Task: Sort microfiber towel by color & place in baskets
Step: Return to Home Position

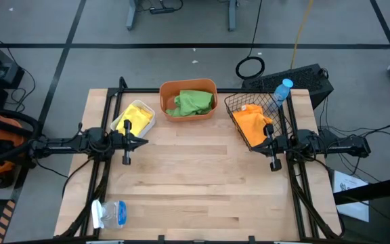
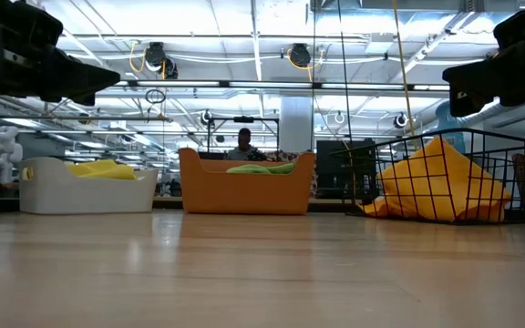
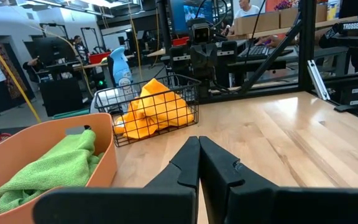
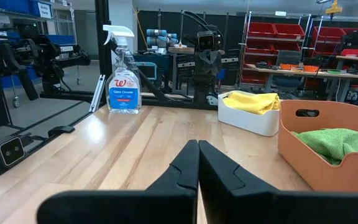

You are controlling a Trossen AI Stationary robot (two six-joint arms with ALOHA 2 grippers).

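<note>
Yellow towels (image 1: 136, 116) lie in the white tub (image 1: 147, 120) at the far left of the table. Green towels (image 1: 193, 102) fill the orange tub (image 1: 187, 87) at the far middle. Orange towels (image 1: 252, 125) sit in the black wire basket (image 1: 234, 103) at the far right, bulging against its mesh (image 2: 440, 182). My left gripper (image 1: 147, 142) hovers shut just near of the white tub. My right gripper (image 1: 252, 147) hovers shut beside the wire basket's near end. Each wrist view shows its own fingers closed together (image 3: 198, 163) (image 4: 197, 163) with nothing between them.
A clear bottle with a blue cap (image 1: 282, 91) stands by the wire basket at the far right edge. A spray bottle (image 1: 110, 213) stands at the near left corner. Bare wood (image 1: 202, 176) spans the middle and near part of the table. A person (image 2: 244, 146) shows beyond the table.
</note>
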